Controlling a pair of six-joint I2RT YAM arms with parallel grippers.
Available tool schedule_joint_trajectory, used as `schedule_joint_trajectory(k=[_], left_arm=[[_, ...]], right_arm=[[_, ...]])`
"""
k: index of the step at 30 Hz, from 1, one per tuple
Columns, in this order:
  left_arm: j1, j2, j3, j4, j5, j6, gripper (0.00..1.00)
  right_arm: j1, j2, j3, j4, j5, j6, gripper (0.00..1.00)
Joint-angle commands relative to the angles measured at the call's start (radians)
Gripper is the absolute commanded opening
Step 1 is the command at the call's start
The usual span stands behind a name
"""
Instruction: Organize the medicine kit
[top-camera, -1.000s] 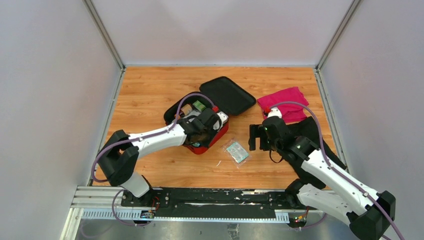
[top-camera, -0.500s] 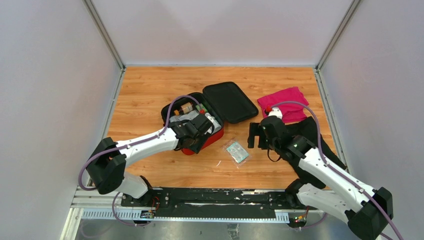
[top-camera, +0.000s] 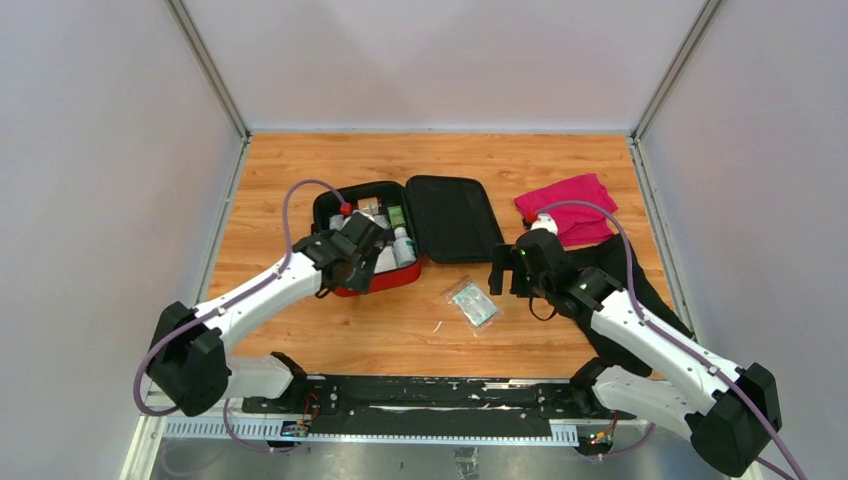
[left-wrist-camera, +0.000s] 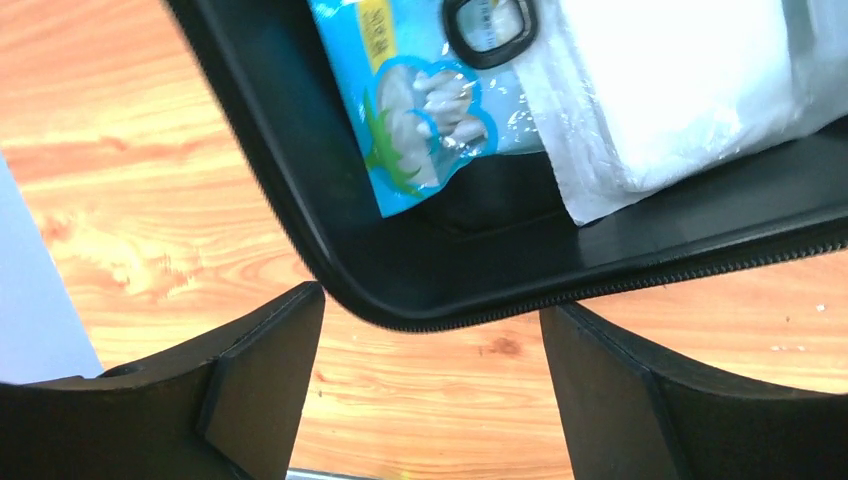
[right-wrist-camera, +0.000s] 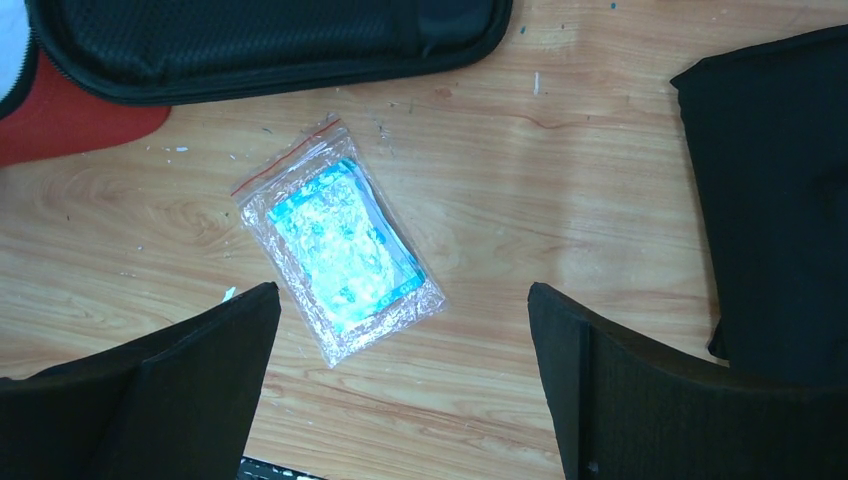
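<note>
Overhead view of a wooden table (top-camera: 300, 170) with 2 robot arms reaching in from the near edge. The medicine kit (top-camera: 390, 281), a red zip case, lies open left of centre. Its black lid (top-camera: 452, 218) is folded flat to the right, and packets and small bottles fill the tray.

The left gripper (left-wrist-camera: 430, 305) hangs over the tray's near-left corner with its fingers spread apart, holding nothing. Its wrist camera shows the zip rim, with a blue packet and a white pack beyond.

The right gripper (right-wrist-camera: 402, 290) is also spread wide and empty. It hovers above a clear zip bag (right-wrist-camera: 340, 255) holding a blue packet, the 1 item lying loose on the wood. The bag sits between the kit and the right arm, and its long axis runs diagonally across the gap between the fingers (likely needing a wrist turn before a pinch). The kit lies to this gripper's left.

A magenta cloth (top-camera: 568, 205) and a black cloth (top-camera: 645, 275) lie at the right.
</note>
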Motion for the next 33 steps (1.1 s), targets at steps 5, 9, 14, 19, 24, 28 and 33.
schedule_joint_trajectory(k=[5, 9, 14, 19, 24, 28, 33], left_arm=[[0.187, -0.119, 0.01, 0.077, 0.199, 0.02, 0.87], [0.195, -0.191, 0.031, 0.135, 0.213, 0.007, 0.88], [0.322, -0.201, 0.001, 0.153, 0.241, -0.075, 0.83], [0.432, -0.191, -0.076, 0.174, 0.306, -0.103, 0.78], [0.456, -0.209, -0.096, 0.178, 0.336, -0.105, 0.77], [0.456, -0.242, -0.09, 0.192, 0.377, -0.102, 0.77], [0.456, -0.269, -0.1, 0.22, 0.468, -0.093, 0.73]], right_arm=[[-0.015, 0.009, -0.017, 0.013, -0.032, -0.004, 0.99], [-0.015, 0.004, -0.024, 0.013, -0.028, 0.002, 0.99], [-0.017, -0.015, -0.035, 0.013, -0.024, 0.005, 0.99], [-0.025, -0.027, -0.043, 0.013, -0.018, 0.001, 0.99], [-0.066, -0.003, -0.044, 0.012, -0.071, 0.008, 0.99], [-0.152, 0.069, -0.031, 0.021, -0.223, -0.032, 0.96], [-0.214, 0.183, 0.004, 0.056, -0.395, -0.103, 0.89]])
